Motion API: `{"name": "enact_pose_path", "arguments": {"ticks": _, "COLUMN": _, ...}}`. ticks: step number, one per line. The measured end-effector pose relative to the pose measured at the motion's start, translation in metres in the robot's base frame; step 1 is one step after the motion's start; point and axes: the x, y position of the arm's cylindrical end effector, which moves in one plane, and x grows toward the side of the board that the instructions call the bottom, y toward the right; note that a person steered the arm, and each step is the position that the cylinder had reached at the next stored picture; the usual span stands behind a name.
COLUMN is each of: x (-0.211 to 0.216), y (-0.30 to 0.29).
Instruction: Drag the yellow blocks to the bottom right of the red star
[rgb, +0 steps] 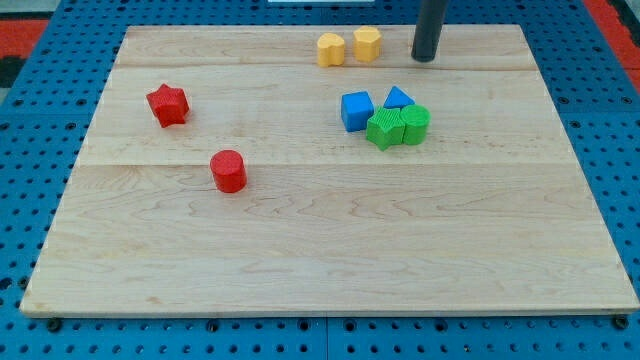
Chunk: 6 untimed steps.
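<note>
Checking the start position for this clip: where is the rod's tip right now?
My tip sits near the board's top edge, right of centre in the camera view, just to the right of the two yellow blocks without touching them, and above the blue-and-green cluster.

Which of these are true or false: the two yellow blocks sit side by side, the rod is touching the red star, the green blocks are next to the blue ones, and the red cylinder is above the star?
1. The two yellow blocks sit side by side at the view's top: true.
2. My tip touches the red star: false; it stands just right of the yellow blocks, far from the star.
3. The green blocks crowd against the blue blocks: true.
4. The red cylinder lies above the star: false; it lies below and to its right.
</note>
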Motion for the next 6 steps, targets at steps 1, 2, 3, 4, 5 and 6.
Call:
{"name": "enact_pose_path", "arguments": {"ticks": 1, "x": -0.029, "y": -0.055}}
{"name": "enact_pose_path", "arguments": {"ticks": 2, "x": -0.003, "y": -0.155}}
{"name": "enact_pose_path", "arguments": {"ticks": 3, "x": 0.029, "y": -0.230}}
{"name": "enact_pose_path", "arguments": {"ticks": 4, "x": 0.065, "y": -0.238}}
{"name": "enact_pose_path", "arguments": {"ticks": 5, "x": 0.103, "y": -0.265}}
{"name": "enact_pose_path", "arguments": {"ticks": 6, "x": 0.077, "y": -0.277}}
